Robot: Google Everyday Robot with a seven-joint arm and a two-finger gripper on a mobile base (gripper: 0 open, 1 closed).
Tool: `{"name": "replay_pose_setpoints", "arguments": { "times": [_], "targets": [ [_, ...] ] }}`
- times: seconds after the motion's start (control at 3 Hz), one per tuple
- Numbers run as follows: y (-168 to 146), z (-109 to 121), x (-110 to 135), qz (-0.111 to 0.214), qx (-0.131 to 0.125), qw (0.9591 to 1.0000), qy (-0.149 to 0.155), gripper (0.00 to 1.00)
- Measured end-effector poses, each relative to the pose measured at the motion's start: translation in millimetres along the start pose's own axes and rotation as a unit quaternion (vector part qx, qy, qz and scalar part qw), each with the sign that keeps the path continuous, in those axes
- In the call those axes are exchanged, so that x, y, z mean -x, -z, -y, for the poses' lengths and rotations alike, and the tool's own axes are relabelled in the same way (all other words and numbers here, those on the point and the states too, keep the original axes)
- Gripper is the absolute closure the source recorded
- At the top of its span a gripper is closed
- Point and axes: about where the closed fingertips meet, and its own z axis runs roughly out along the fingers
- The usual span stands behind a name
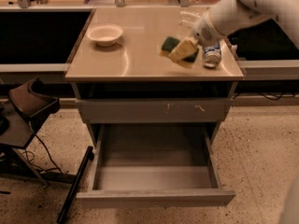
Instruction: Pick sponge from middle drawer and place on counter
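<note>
Counter (140, 62): a smooth, glossy tan top on a grey drawer cabinet, seen from its front edge. Dark recessed side benches (37, 36) adjoin the left and right edges. The floor (261, 162) is pale speckled stone. A dark stand (30, 108) is on the floor to the left of the cabinet, with a cable (44, 150) trailing beneath it.

On the top, a shallow pale bowl (105, 34) sits near the left edge, towards the rear left corner. A soda can (212, 55) stands near the right edge, towards the front right corner. A clear bottle (188, 17) lies behind the can, towards the rear edge.

Below the front edge is a closed drawer front with pale scratch marks (154, 110). Under it the middle drawer (154, 197) is pulled fully out; it is wide, shallow and grey, with low sides and a plain front panel.

The white arm (243, 8) enters from the upper right and reaches down over the right part of the top. The gripper (184, 48) is just left of the soda can, its jaws closed around the sponge (169, 44).

The sponge is small and rectangular, with a dark green scrub face on a yellow body. It is held tilted over the counter, right of centre and nearer the front edge than the rear. It is well apart from the bowl and just beside the can. Whether its lower corner touches the surface cannot be told.
</note>
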Motion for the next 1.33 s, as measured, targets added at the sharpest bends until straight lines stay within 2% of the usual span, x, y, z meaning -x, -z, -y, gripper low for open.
{"name": "replay_pose_setpoints", "arguments": {
  "times": [0.33, 0.67, 1.0, 1.33],
  "targets": [
    [-70.3, 23.7, 47.4, -0.018, 0.010, 0.9996, -0.022, 1.00],
    [-121.0, 38.9, 82.3, -0.026, 0.004, 0.9992, -0.030, 1.00],
    [-163.4, 51.5, 74.9, -0.052, 0.000, 0.9978, -0.041, 1.00],
    [-171.2, 52.2, 70.2, -0.056, 0.003, 0.9975, -0.043, 0.81]
  ]
}}
